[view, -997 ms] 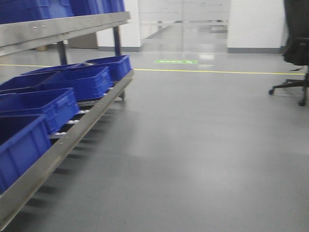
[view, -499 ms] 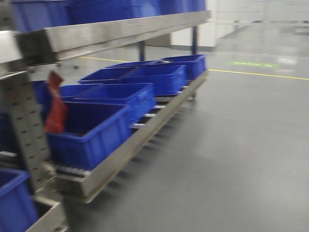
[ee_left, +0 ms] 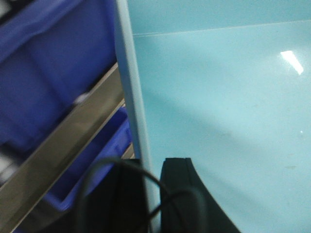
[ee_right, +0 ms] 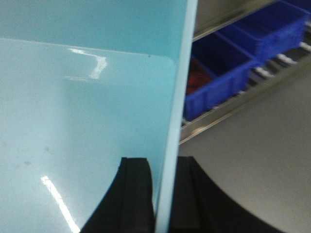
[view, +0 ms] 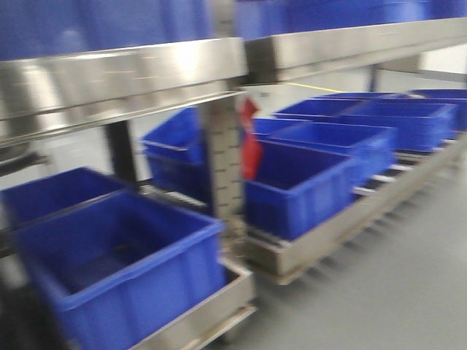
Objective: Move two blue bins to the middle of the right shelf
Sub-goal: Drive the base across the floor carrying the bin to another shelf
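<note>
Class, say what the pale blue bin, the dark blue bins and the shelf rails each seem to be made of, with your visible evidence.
The pale blue bin: likely smooth glossy plastic; sharp light glints on an even-coloured surface.
The dark blue bins: probably moulded plastic, duller; uniform colour, thick rims, though blurred.
The shelf rails: metal, perhaps steel or aluminium; grey with streaky bright highlights.

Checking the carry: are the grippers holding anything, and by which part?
Yes: the pale blue bin. The left gripper and right gripper each grip a side wall at its top rim, jaws straddling the wall.
</note>
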Controlling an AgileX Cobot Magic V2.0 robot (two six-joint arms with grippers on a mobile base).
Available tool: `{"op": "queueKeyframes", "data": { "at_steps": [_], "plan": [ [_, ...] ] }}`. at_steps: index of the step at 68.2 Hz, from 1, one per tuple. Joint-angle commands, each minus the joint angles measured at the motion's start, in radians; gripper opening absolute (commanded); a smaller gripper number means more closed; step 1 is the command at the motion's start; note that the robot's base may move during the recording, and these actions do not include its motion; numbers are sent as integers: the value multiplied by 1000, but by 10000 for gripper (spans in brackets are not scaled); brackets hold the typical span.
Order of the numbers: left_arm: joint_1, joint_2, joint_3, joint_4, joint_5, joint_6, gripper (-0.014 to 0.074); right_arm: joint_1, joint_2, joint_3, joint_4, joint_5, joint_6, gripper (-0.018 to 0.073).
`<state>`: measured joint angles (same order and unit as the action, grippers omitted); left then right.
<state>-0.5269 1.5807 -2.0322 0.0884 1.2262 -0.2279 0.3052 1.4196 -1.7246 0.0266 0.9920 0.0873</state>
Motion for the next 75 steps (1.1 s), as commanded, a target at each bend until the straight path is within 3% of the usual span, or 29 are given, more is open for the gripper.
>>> {"op": "queueKeyframes", "data": {
  "at_steps": [1, 75],
  "plan": [
    [3, -23, -16, 11, -22, 15, -111, -7, -5, -10, -57, -36, -17, -153],
    [3, -23, -16, 11, -22, 15, -111, -7, -5, -10, -57, -36, -17, -153]
  ]
}}
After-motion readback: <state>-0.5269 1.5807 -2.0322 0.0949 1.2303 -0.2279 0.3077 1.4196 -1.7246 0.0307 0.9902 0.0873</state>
